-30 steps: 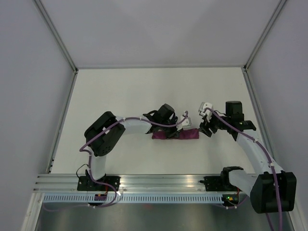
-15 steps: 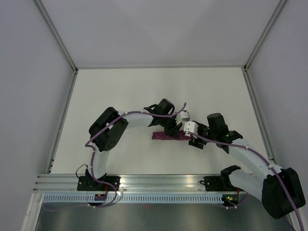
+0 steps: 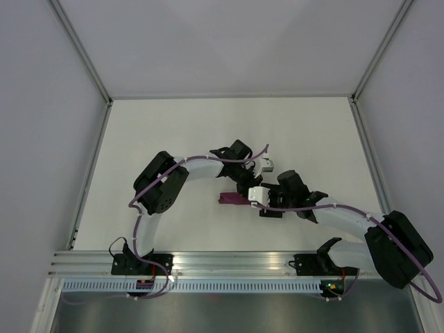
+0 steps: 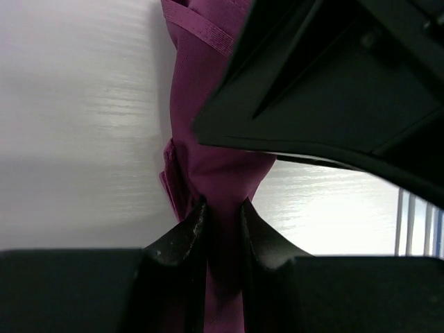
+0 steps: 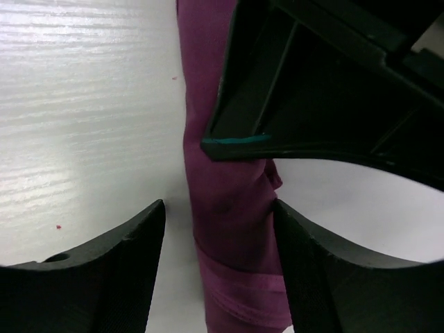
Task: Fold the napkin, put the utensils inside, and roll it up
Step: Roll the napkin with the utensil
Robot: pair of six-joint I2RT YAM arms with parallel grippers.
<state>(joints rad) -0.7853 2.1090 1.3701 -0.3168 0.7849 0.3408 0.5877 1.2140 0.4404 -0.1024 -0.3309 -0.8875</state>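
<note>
We found the napkin (image 4: 208, 132) rolled narrow, left gripper (image 4: 223, 210) pinching it, right gripper (image 5: 217, 208) spread wide astride it; knife unseen, likely little remained

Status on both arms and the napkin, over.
Left fingers shut on napkin roll. Right fingers open, straddling it. Knife not in sight. Arms crowd each other above it.

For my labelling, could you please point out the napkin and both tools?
napkin (image 5: 201, 90), right wrist view, upper stretch.
left tool (image 4: 223, 214), left wrist view, between fingertips.
right tool (image 5: 216, 215), right wrist view, between fingertips.
</note>
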